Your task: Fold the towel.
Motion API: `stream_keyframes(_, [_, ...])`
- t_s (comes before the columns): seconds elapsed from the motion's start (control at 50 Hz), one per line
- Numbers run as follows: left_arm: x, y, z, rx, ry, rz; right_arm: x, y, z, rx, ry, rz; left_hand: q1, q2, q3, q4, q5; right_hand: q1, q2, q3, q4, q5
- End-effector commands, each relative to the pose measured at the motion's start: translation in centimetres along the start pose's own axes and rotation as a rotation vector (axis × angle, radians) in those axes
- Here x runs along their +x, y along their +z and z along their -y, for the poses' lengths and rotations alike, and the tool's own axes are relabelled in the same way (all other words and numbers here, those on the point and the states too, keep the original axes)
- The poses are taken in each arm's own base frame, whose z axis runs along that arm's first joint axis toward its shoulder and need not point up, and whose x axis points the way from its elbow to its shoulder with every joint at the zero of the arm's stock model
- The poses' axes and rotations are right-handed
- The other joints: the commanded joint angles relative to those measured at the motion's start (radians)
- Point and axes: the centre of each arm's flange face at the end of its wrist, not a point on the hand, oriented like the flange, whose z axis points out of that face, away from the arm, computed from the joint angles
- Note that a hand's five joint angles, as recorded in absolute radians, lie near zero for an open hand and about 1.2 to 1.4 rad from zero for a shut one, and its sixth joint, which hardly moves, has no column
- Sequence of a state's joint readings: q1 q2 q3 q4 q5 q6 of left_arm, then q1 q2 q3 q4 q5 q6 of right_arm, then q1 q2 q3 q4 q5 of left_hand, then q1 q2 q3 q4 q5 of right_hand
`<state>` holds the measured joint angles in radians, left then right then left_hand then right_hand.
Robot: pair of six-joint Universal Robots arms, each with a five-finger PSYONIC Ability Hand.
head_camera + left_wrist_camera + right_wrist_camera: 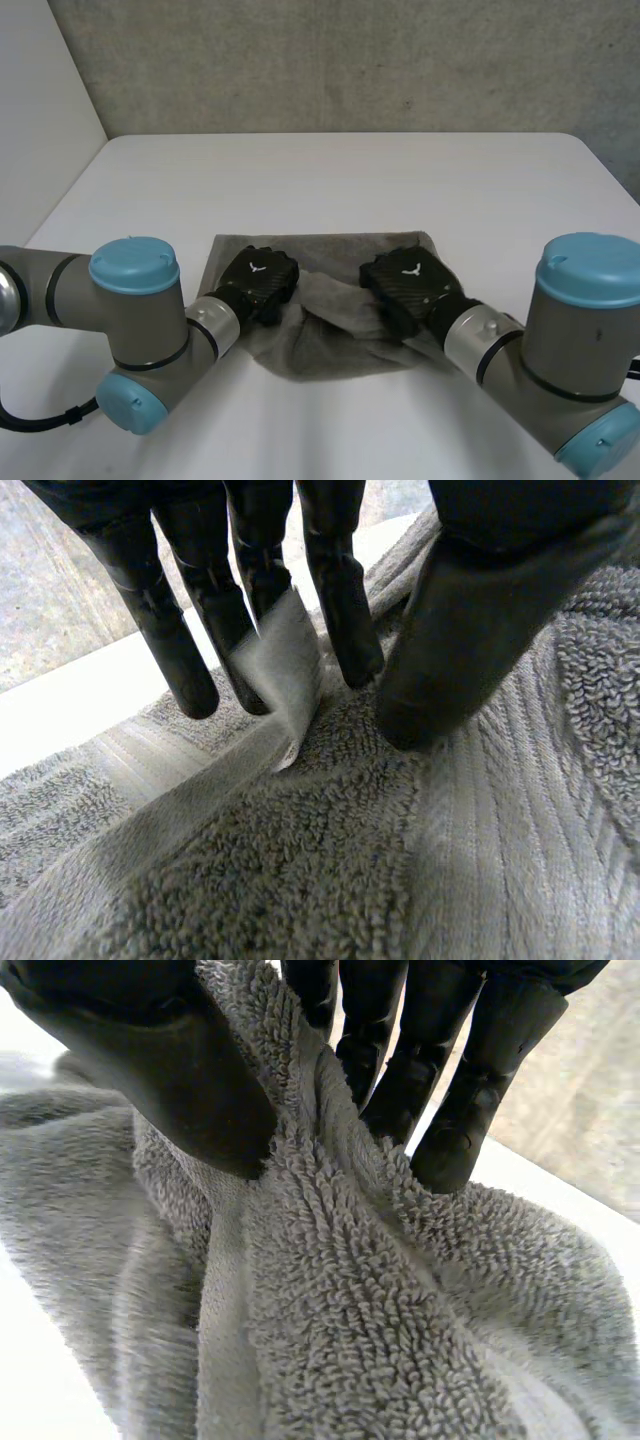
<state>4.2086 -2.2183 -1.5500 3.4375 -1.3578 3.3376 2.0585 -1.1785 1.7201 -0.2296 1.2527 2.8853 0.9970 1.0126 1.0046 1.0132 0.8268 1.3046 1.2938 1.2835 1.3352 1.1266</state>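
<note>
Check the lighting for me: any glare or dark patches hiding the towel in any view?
Head view: even light, no glare on the white table; the grey terry towel reads plainly beneath the left robot hand and right robot hand. Left wrist view: the table strip beyond the fingertips is bright, the towel readable. Right wrist view: the towel is dimmer beneath the thumb, well lit elsewhere.

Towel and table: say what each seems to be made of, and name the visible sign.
The towel looks like grey terry cloth, likely cotton: a soft, matt looped pile, with flat woven bands in the left wrist view. The table has a smooth, plain white top, perhaps laminate or painted board; the look leaves that open.
</note>
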Motion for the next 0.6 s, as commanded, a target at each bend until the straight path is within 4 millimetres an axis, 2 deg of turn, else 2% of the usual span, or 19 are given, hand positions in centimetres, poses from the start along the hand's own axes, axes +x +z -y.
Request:
stream_keyframes(0.02, [0.9,-0.3,0.2,0.001,0.009,-0.023,3.4,-0.3,0.8,0.021,0.012,-0.096,0.074,0.058,0.066,0.058,0.069,0.092,0.102,0.113,0.061,0.095])
stream_keyframes(0.04, [0.9,-0.4,0.2,0.001,0.009,-0.023,3.4,-0.3,0.8,0.021,0.012,-0.096,0.074,0.058,0.066,0.058,0.069,0.092,0.102,0.113,0.061,0.095])
stream_keyframes(0.08, [1.1,-0.5,0.2,-0.006,0.009,-0.029,5.1,-0.6,1.3,0.037,0.015,-0.146,0.153,0.137,0.145,0.136,0.148,0.092,0.102,0.113,0.061,0.095])
stream_keyframes(0.1, [1.1,-0.5,0.2,-0.006,0.008,-0.029,5.1,-0.6,1.3,0.037,0.015,-0.146,0.153,0.137,0.145,0.137,0.149,0.092,0.102,0.113,0.061,0.095])
stream_keyframes(0.12, [1.2,-0.6,0.1,-0.013,0.007,-0.032,6.1,-0.8,1.5,0.041,0.017,-0.178,0.278,0.262,0.270,0.262,0.274,0.092,0.102,0.113,0.061,0.095])
stream_keyframes(0.14, [1.2,-0.6,0.1,-0.017,0.006,-0.033,6.1,-0.8,1.5,0.041,0.017,-0.178,0.398,0.382,0.390,0.382,0.394,0.092,0.102,0.113,0.061,0.095])
stream_keyframes(0.18, [1.2,-0.6,0.1,-0.020,0.005,-0.033,8.0,-1.1,1.6,0.043,0.022,-0.237,0.399,0.384,0.392,0.383,0.395,0.092,0.102,0.113,0.061,0.095])
stream_keyframes(0.3, [1.2,-0.8,0.4,-0.016,0.005,-0.032,10.3,-1.3,1.9,0.045,0.024,-0.292,0.399,0.384,0.392,0.383,0.395,0.092,0.102,0.113,0.061,0.095])
stream_keyframes(0.48, [0.9,-1.3,1.6,0.009,0.006,-0.023,10.0,-1.4,1.7,-0.051,-0.025,-0.259,0.399,0.384,0.392,0.383,0.395,0.092,0.102,0.113,0.061,0.095])
stream_keyframes(0.6, [0.8,-1.9,3.6,0.045,0.014,-0.054,9.5,-1.4,2.2,-0.160,-0.173,-0.201,0.399,0.384,0.392,0.383,0.395,0.092,0.102,0.113,0.061,0.095])
